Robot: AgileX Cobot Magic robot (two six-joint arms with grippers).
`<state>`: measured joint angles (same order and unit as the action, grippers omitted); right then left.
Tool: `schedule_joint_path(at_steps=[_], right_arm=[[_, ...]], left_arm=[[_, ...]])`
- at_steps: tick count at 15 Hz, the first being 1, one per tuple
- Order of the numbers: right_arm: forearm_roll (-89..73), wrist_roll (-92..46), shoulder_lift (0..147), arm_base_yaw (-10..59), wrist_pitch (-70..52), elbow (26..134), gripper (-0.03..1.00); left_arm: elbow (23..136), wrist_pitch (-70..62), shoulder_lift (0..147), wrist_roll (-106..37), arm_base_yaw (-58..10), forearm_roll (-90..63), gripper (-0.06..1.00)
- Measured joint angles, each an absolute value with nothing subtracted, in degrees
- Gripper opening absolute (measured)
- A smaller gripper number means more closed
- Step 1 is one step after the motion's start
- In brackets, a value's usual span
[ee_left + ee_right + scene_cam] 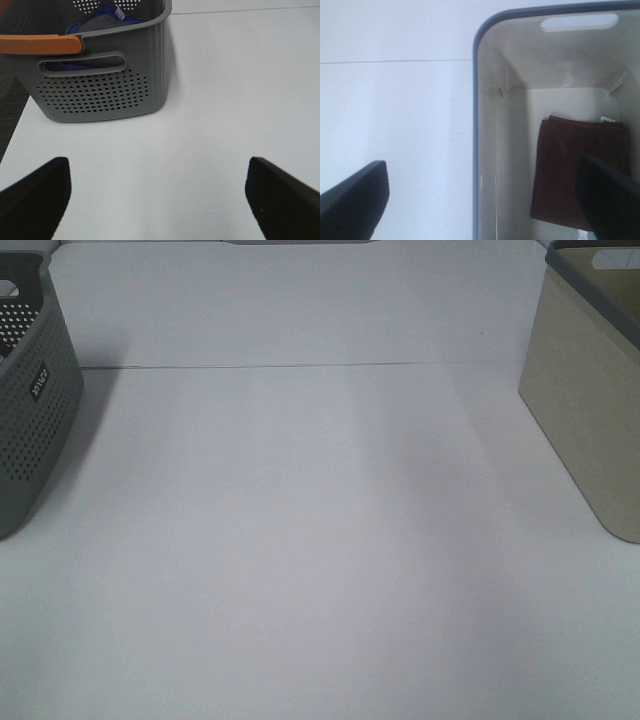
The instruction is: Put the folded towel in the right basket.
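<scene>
Already the folded towel [577,170] lies flat on the floor of the right basket [476,150], so the task looks done. Both the right gripper [485,200] and left gripper [157,195] are spread wide, holding nothing.

Bright, soft, slightly washed-out light; faint shadows.

You see a plain white tabletop [320,560], evenly lit, with a thin seam [300,366] crossing toward twelve o'clock; dark flooring [10,100], possibly carpet, lies beyond its edge.
</scene>
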<state>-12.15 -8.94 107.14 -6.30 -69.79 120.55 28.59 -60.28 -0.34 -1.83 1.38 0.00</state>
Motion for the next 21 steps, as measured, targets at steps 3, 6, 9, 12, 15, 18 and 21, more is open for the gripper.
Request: schedule_joint_path(at_steps=[3,6,9,12,15,18,21], right_arm=[[-6.3,-8.6,101.1,-0.4,-69.7,116.4,0.97],[-4.7,-8.4,93.2,0.7,-69.7,105.7,0.97],[-3.2,-7.4,82.0,0.7,-69.6,89.2,0.97],[-2.9,-7.4,69.8,0.7,-69.7,73.0,0.97],[-2.9,-7.2,57.5,0.7,-69.8,60.2,0.97],[-2.9,-7.2,40.1,0.7,-69.8,48.1,0.97],[-2.9,-7.0,23.4,0.7,-69.9,40.1,0.97]], left_arm=[[28.6,-60.3,-0.3,-1.8,1.4,0.0,0.88],[28.6,-60.3,-0.3,-1.8,1.4,0.0,0.88],[28.6,-60.3,-0.3,-1.8,1.4,0.0,0.88],[28.6,-60.3,-0.3,-1.8,1.4,0.0,0.88],[28.6,-60.3,-0.3,-1.8,1.4,0.0,0.88],[28.6,-60.3,-0.3,-1.8,1.4,0.0,0.88],[28.6,-60.3,-0.3,-1.8,1.4,0.0,0.88]])
